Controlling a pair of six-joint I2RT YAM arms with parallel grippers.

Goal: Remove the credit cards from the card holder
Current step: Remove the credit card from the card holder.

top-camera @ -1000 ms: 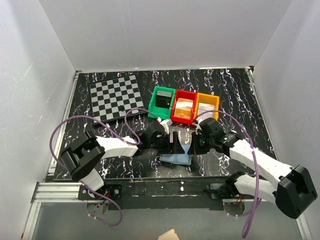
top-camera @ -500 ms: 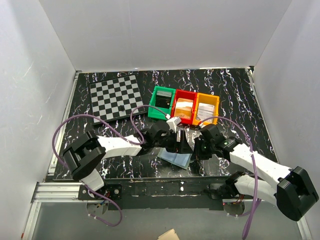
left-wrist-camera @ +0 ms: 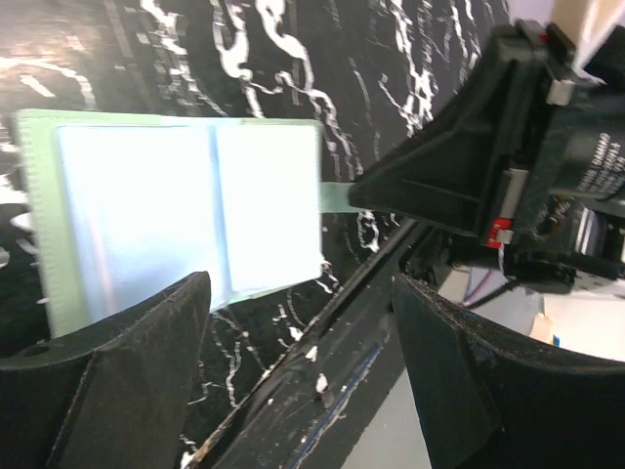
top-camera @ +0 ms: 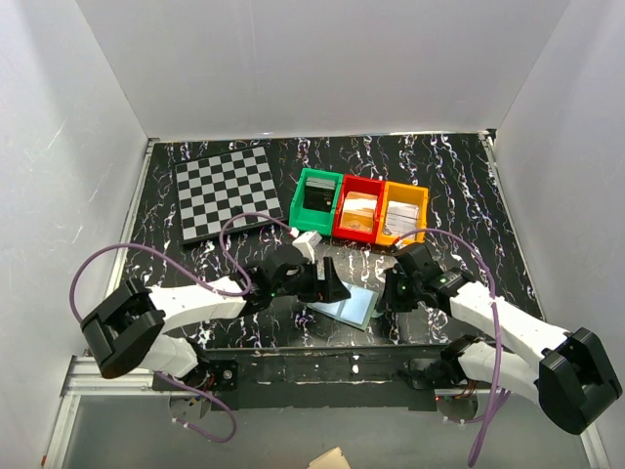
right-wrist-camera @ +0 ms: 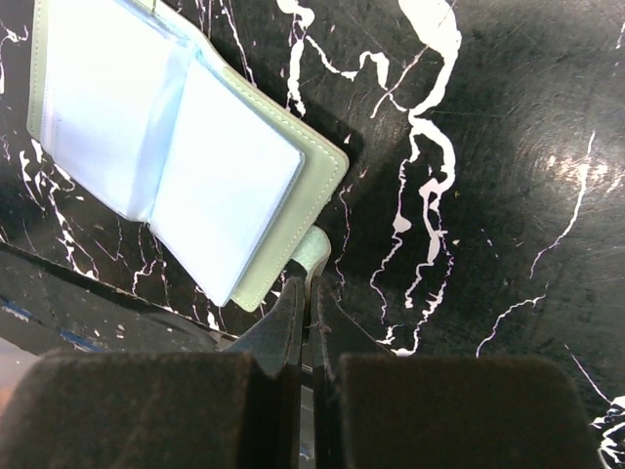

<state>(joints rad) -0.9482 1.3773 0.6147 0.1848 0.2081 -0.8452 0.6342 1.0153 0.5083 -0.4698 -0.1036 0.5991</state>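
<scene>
The card holder (top-camera: 350, 306) lies open near the table's front edge, its pale blue pockets facing up and its sage-green cover showing as a rim (right-wrist-camera: 317, 186). My right gripper (right-wrist-camera: 312, 293) is shut on the holder's green snap tab (right-wrist-camera: 317, 246) at its right edge. My left gripper (left-wrist-camera: 301, 293) stands open just left of the holder (left-wrist-camera: 186, 210), over the table top, with nothing between its fingers. In the top view the left gripper (top-camera: 327, 283) and right gripper (top-camera: 389, 293) flank the holder. The credit cards cannot be told apart from the pockets.
Green (top-camera: 317, 198), red (top-camera: 358, 210) and orange (top-camera: 403, 212) bins stand in a row behind the grippers, with flat items inside. A checkerboard (top-camera: 228, 188) lies at the back left. The table's front rail (left-wrist-camera: 322, 371) runs right beside the holder.
The left arm has risen a little and drawn back slightly to the left, still beside the holder. The holder now lies spread open. The right gripper keeps its hold on the tab.
</scene>
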